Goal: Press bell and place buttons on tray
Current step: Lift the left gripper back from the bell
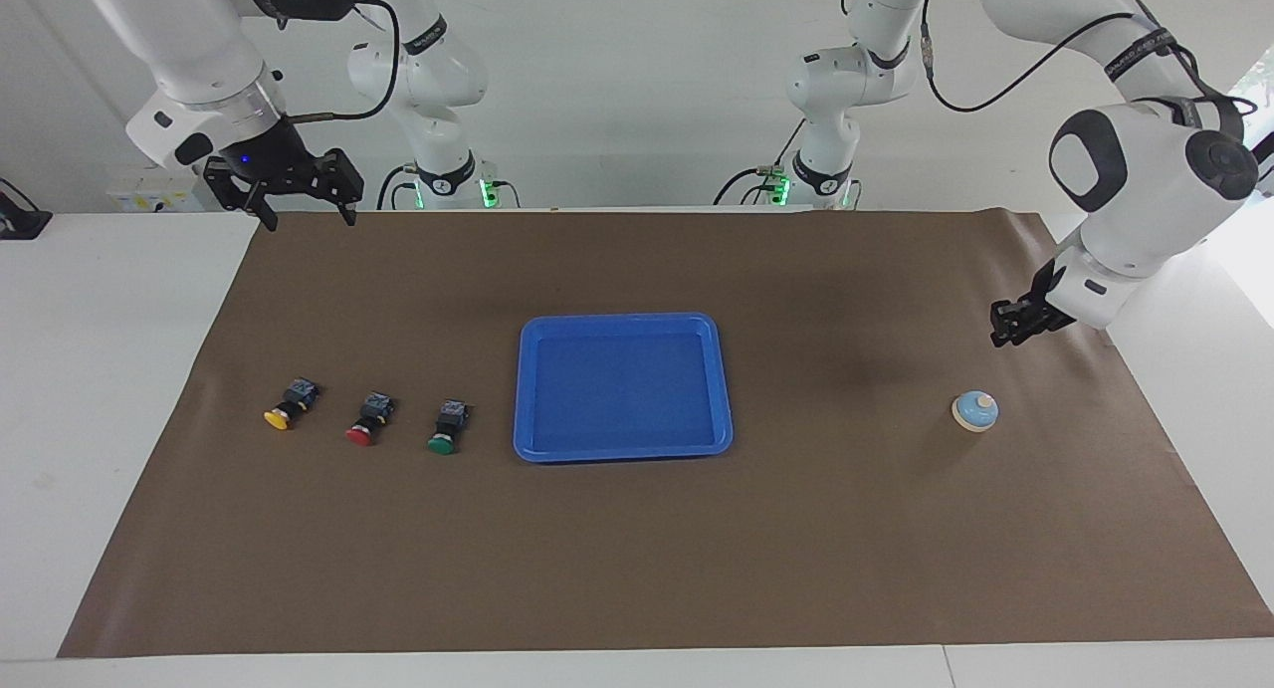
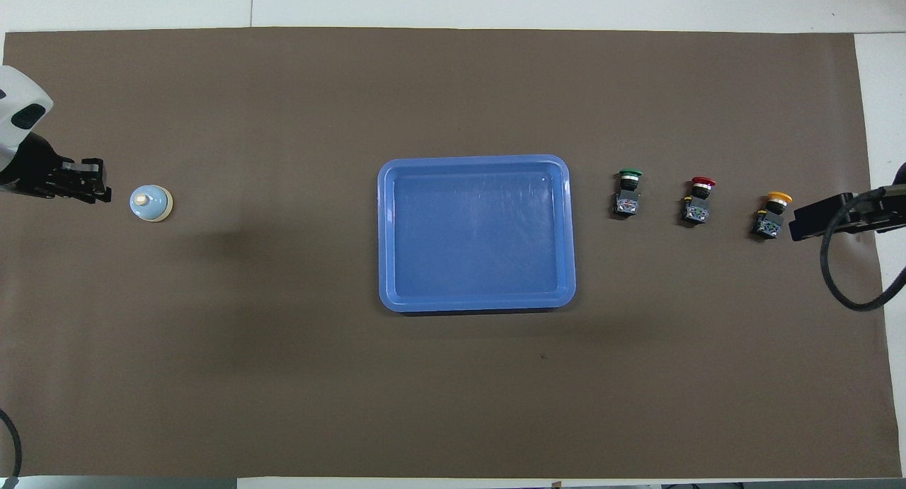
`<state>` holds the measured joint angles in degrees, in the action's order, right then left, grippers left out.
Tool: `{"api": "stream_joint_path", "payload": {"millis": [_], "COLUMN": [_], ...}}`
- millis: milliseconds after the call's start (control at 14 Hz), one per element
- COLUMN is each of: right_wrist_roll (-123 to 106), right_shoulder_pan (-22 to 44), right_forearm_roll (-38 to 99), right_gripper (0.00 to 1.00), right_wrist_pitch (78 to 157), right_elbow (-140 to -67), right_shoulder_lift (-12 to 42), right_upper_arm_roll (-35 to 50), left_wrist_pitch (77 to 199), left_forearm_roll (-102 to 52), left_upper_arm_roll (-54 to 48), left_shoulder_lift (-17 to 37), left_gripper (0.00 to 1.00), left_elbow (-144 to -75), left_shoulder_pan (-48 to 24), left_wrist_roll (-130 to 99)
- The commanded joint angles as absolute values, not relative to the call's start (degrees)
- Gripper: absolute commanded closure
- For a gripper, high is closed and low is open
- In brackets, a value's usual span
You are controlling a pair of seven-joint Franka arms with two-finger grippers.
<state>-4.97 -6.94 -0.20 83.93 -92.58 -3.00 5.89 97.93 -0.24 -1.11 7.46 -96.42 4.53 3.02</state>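
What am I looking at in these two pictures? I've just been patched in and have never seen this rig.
Two white robot arms stand at one table covered by a brown mat. One picture faces the arms from across the table; the other looks down from above their own end, so only the facing picture has its sides swapped.

On the mat lie a blue tray, holding nothing, and in a row toward the right arm's end a green button, a red button and a yellow button. A small bell sits toward the left arm's end.

The left pincer hangs above the mat close to the bell, touching nothing. The right pincer waits, open, raised near the mat's edge. Neither holds anything.
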Motion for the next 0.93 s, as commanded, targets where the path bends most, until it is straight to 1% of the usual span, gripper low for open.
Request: {"api": "stream_joint_path", "payload": {"millis": [0, 143, 215, 430, 645, 788, 859], "right_wrist_roll": [-5.6, -5.6, -5.6, -6.0, -6.0, -5.8, -5.5], "right_shoulder_pan": [-6.9, -6.9, -6.9, -7.3, -7.6, -6.9, -6.7], "right_forearm_roll": [1.1, 1.1, 1.1, 1.0, 1.1, 1.1, 1.0], "right_gripper": [0.0, 0.0, 0.0, 0.0, 0.0, 0.0, 0.0], "right_wrist_pitch": [82.8, 82.8, 82.8, 82.5, 82.2, 83.0, 84.4], "right_elbow": [-92.1, -92.1, -92.1, -92.2, -92.2, -93.1, -94.8], "right_shoulder_lift": [-2.9, -2.9, -2.9, -2.9, -2.9, -3.1, -3.9], "right_upper_arm_roll": [5.4, 5.4, 5.4, 5.4, 5.4, 5.5, 5.5], "left_wrist_pitch": [92.7, 88.6, 88.0, 87.9, 84.8, 84.5, 84.8], "left_forearm_roll": [-0.1, -0.1, 0.0, 0.4, -0.1, -0.1, -0.1], "left_upper_arm_roll": [-0.8, -1.1, -1.2, -2.6, -2.6, -2.7, -2.7], "left_shoulder_lift": [1.4, -0.7, -0.8, -0.4, 1.9, 2.1, 2.1], "left_gripper": [0.0, 0.0, 0.0, 0.0, 0.0, 0.0, 0.0], "left_elbow": [-97.8, -97.7, -97.6, -96.7, -90.7, -90.4, -90.7], "left_shoulder_pan": [4.1, 4.1, 4.0, 4.0, 3.8, 3.7, 3.7], "left_wrist_roll": [2.8, 3.1, 3.0, 3.2, 3.2, 3.2, 3.2]}}
